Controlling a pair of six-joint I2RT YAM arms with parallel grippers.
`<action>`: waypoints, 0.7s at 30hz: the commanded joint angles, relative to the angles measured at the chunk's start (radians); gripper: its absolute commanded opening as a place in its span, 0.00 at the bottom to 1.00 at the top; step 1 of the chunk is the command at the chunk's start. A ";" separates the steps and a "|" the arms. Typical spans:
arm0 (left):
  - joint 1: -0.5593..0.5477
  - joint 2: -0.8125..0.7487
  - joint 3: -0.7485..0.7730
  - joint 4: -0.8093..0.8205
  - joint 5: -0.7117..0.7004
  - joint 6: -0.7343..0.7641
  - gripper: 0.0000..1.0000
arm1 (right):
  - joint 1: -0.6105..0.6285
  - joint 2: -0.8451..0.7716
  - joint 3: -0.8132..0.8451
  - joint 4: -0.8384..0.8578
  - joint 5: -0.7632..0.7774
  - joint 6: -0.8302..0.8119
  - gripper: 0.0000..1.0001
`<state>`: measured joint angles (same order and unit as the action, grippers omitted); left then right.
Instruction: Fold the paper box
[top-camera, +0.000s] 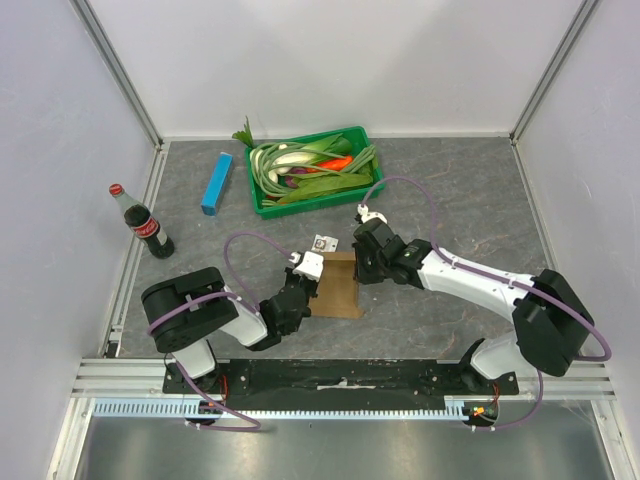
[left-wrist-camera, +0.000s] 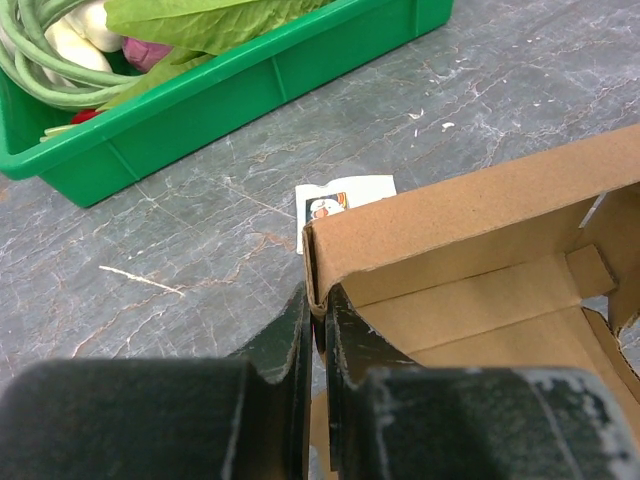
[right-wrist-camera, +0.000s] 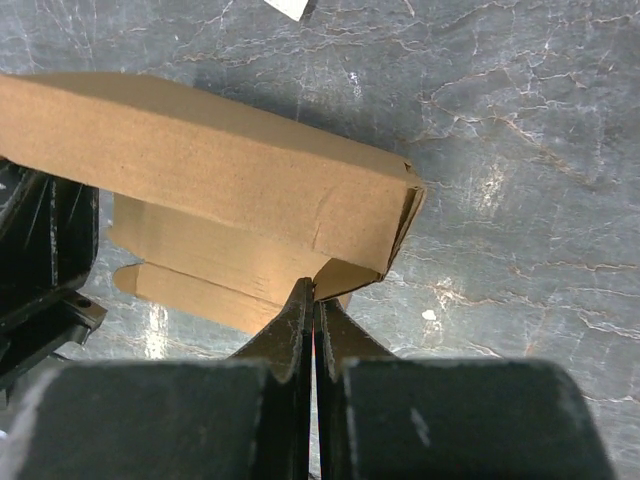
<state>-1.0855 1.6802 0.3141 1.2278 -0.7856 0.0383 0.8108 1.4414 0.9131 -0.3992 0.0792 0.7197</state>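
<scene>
Clamped in the left gripper (left-wrist-camera: 318, 310), nearest the lens: the doubled-over end of a raised wall of the paper box (left-wrist-camera: 480, 260). Looks light and thin, stiff only along its creases. Likely to buckle or spring back if let go, so best taken at wall ends and fold lines, never mid-panel. Sits part-formed on the grey table (top-camera: 450, 200) between both arms, open side up, long axis running from the bases toward the green tray (top-camera: 310, 202). Met on the opposite side by the right gripper (right-wrist-camera: 313, 300), tips pressed together at the wall's lower edge; cannot tell whether a flap is nipped. Just beyond the far left corner, a small white card (top-camera: 322, 242).
</scene>
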 joint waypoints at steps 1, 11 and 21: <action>-0.024 -0.022 0.016 0.036 0.011 -0.015 0.05 | -0.015 0.004 -0.016 0.120 0.002 0.070 0.00; -0.036 -0.010 0.019 0.038 0.009 -0.028 0.05 | -0.033 -0.062 -0.138 0.295 0.060 0.267 0.00; -0.051 -0.010 0.013 0.030 0.006 -0.069 0.04 | -0.048 -0.113 -0.215 0.438 0.048 0.405 0.00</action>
<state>-1.1107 1.6802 0.3141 1.2049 -0.7895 0.0185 0.7692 1.3678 0.6949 -0.0887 0.1253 1.0428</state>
